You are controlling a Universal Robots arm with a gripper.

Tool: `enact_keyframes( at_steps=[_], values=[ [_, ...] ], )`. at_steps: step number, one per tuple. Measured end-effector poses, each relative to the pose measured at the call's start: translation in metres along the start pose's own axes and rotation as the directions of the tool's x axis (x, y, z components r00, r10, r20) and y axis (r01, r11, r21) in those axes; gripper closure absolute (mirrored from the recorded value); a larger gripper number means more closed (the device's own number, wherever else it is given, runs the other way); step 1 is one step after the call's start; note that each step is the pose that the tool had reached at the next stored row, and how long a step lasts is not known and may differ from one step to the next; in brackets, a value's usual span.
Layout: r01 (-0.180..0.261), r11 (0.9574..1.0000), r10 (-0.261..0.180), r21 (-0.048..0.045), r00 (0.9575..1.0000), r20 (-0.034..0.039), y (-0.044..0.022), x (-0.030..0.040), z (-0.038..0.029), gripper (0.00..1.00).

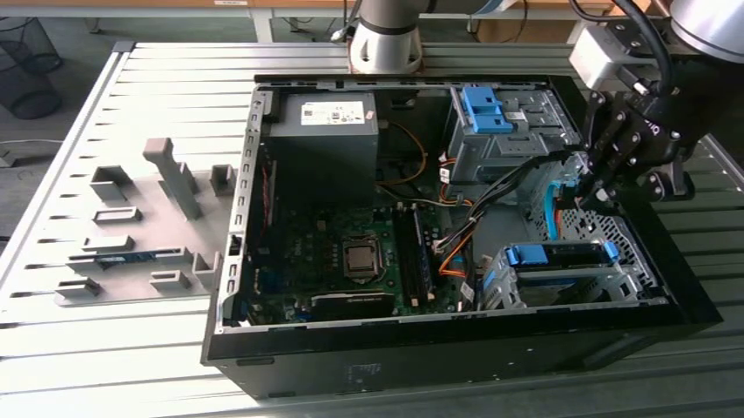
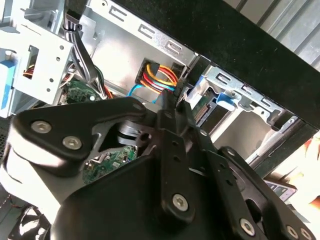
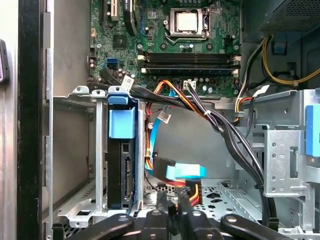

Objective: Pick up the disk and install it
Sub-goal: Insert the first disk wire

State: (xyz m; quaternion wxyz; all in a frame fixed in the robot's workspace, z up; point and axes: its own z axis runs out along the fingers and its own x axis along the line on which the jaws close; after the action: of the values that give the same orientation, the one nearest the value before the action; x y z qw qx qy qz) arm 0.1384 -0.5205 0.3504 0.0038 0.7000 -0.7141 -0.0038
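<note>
Disk (image 3: 121, 167): seated on edge in the drive cage (image 3: 75, 150), long axis vertical, beside your gripper (image 3: 172, 212). Gripper: fingers closed together, holding nothing visible, low over the cables (image 3: 185, 175).

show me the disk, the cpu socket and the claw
disk (image 1: 562, 254), exterior view, its blue bracket
cpu socket (image 3: 186, 21), first wrist view, its metal centre
claw (image 1: 607, 187), exterior view, between its fingertips

We're looking at a grey slatted metal table (image 1: 139, 96) in bright, even light. Beyond its far edge there's dark grey floor (image 1: 70, 26), a dark wire basket (image 1: 26, 65), and what may be a wooden bench edge (image 1: 174, 3).
</note>
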Motion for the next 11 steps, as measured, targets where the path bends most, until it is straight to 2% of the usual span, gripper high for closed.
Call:
enact_keyframes(
  at_steps=[1,2,3,11],
  values=[
    [0.000,1.0000,0.000,0.0000,1.0000,-0.0005,0.0000,0.0000,0.0003,0.76],
    [0.000,1.0000,0.000,0.0000,1.0000,-0.0006,0.0000,0.0000,0.0006,0.83],
    [0.000,1.0000,0.000,0.0000,1.0000,-0.0006,0.0000,0.0000,0.0006,0.84],
    [0.000,1.0000,0.000,0.0019,1.0000,0.0001,0.0039,0.0001,-0.0010,0.84]
  ],
)
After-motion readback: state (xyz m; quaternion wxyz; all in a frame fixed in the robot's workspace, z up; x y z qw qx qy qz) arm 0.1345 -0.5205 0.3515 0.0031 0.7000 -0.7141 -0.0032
